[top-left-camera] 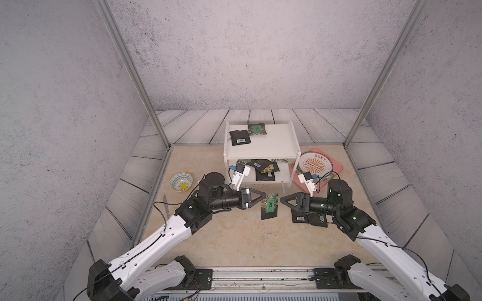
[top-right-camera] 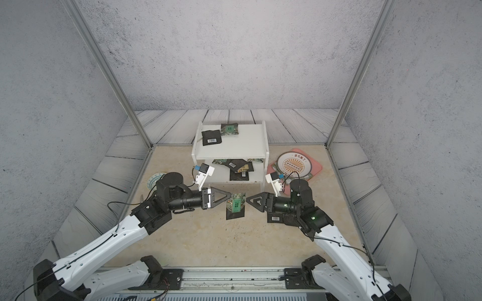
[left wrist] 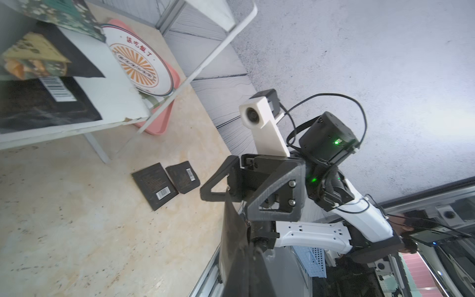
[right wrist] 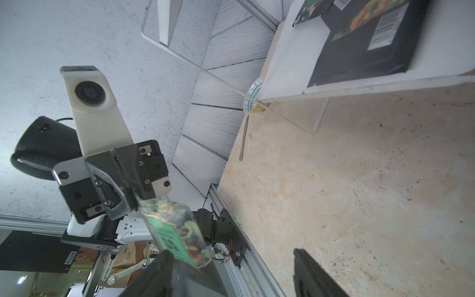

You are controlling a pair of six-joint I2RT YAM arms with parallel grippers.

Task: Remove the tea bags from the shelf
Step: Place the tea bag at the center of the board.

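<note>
— Green-labelled dark foil tea bag: report its position and my grip.

— My left gripper is clamped on the upper edge of that sachet, and it hangs above the beige stone-look tabletop, in front of the small white two-tier shelf.

— State of my right gripper?

— Released. In the right wrist view its fingers stand wide apart, one just beside the sachet's lower edge; whether it touches cannot be told.

— Remaining tea bags?

— Two lie on the shelf's upper tier: one black with a white barcode, one green-patterned. Several overlap on the lower tier. Two black barcode sachets lie flat on the tabletop under my right arm.

— Other items?

— Pink tray beside the shelf; patterned bowl near my left arm.
</note>
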